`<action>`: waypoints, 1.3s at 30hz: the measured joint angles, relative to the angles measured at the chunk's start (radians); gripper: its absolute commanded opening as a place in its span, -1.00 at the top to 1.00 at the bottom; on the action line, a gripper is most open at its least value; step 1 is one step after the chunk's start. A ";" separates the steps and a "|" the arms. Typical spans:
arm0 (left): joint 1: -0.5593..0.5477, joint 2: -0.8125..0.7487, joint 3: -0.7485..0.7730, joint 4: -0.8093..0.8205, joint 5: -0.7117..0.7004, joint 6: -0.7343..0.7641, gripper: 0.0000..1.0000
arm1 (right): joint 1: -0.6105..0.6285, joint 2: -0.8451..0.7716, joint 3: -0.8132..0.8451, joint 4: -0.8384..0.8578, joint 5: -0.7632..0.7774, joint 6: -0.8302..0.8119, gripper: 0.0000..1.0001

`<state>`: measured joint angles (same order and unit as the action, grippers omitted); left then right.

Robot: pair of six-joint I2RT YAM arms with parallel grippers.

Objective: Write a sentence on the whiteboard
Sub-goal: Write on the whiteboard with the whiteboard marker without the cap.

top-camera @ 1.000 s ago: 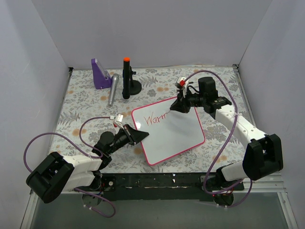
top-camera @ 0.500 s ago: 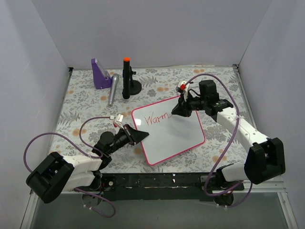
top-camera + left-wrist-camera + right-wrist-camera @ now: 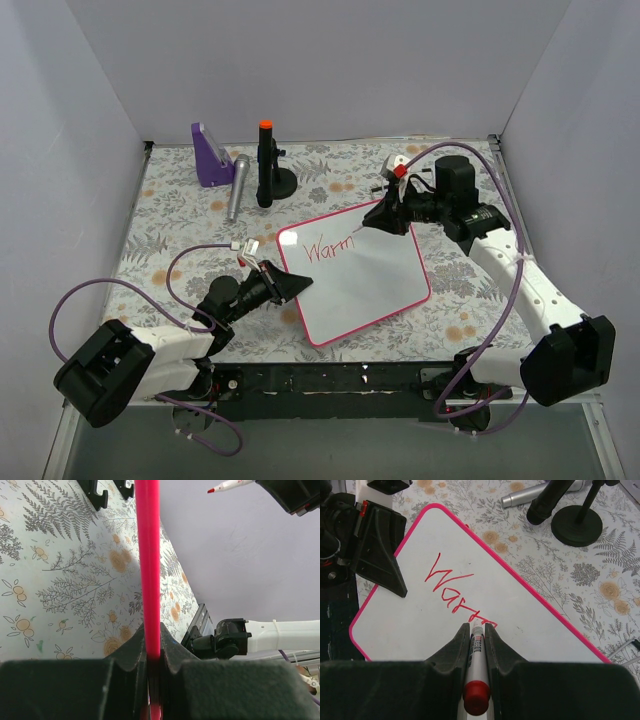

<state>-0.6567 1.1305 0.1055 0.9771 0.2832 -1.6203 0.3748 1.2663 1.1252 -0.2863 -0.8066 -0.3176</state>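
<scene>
The whiteboard [image 3: 365,285] lies tilted on the floral table, its pink frame [image 3: 149,555] running up the middle of the left wrist view. My left gripper [image 3: 300,284] [image 3: 152,630] is shut on the board's left edge. The sentence [image 3: 328,247] [image 3: 452,592] reads "Warm" in red along the board's far side. My right gripper [image 3: 368,227] [image 3: 476,626] is shut on a red-capped marker [image 3: 477,655] [image 3: 385,200]. The marker's tip sits above the end of the last letter, clear of the board.
At the back left stand a purple block [image 3: 211,156], a silver microphone [image 3: 237,187] and a black stand with an orange top [image 3: 266,165]. Grey walls close in the table on three sides. Purple cables loop off both arms.
The right gripper has lifted the marker, and the red writing still reads "Warm". The left gripper and the board have stayed still.
</scene>
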 measured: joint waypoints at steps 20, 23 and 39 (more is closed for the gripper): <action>0.000 -0.016 0.000 -0.008 0.013 0.018 1.00 | -0.092 -0.043 -0.087 0.039 -0.067 0.008 0.97; 0.000 -0.022 0.000 -0.013 0.013 0.019 1.00 | -0.094 -0.043 -0.093 0.049 -0.069 0.008 0.97; 0.000 -0.029 -0.001 -0.020 0.014 0.020 1.00 | -0.099 0.034 -0.101 0.118 -0.022 0.025 0.97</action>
<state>-0.6571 1.1011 0.1043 0.9573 0.2974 -1.6005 0.2756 1.3003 1.0241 -0.1684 -0.8288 -0.2928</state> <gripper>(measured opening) 0.051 0.187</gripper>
